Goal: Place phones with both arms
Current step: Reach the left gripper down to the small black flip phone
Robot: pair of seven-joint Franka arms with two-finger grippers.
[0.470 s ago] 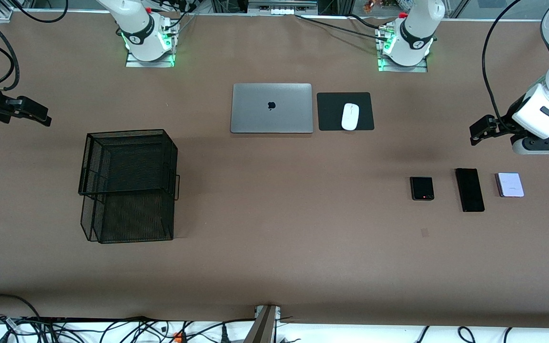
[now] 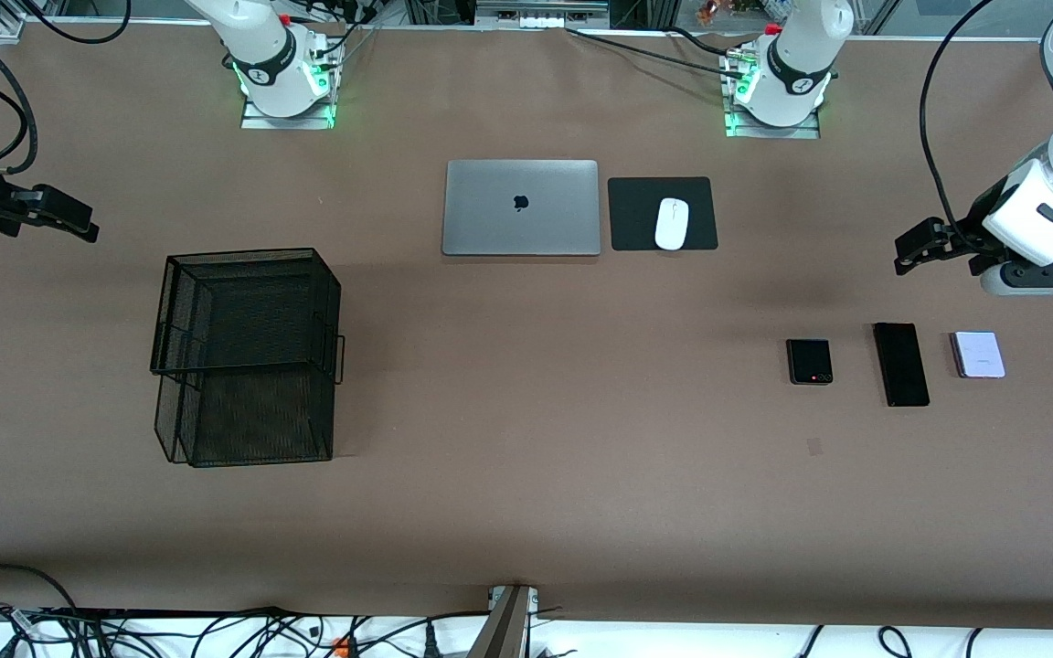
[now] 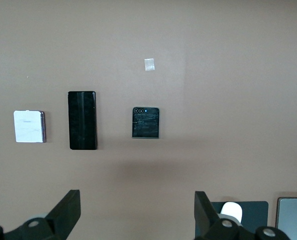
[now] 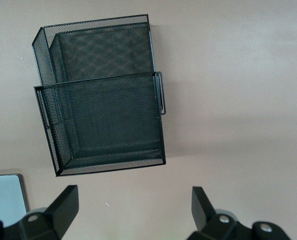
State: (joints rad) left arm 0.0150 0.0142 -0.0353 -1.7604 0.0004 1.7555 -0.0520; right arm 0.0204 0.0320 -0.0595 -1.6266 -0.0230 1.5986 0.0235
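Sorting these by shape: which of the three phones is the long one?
The middle phone, a slim black slab lying between the squarish black phone and the squarish lavender phone.

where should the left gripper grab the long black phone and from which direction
Come straight down on the long black phone with the left gripper, its fingers across the two long edges near the middle. It lies flat on the table, so only the narrow width probably fits; the phones on either side leave gaps.
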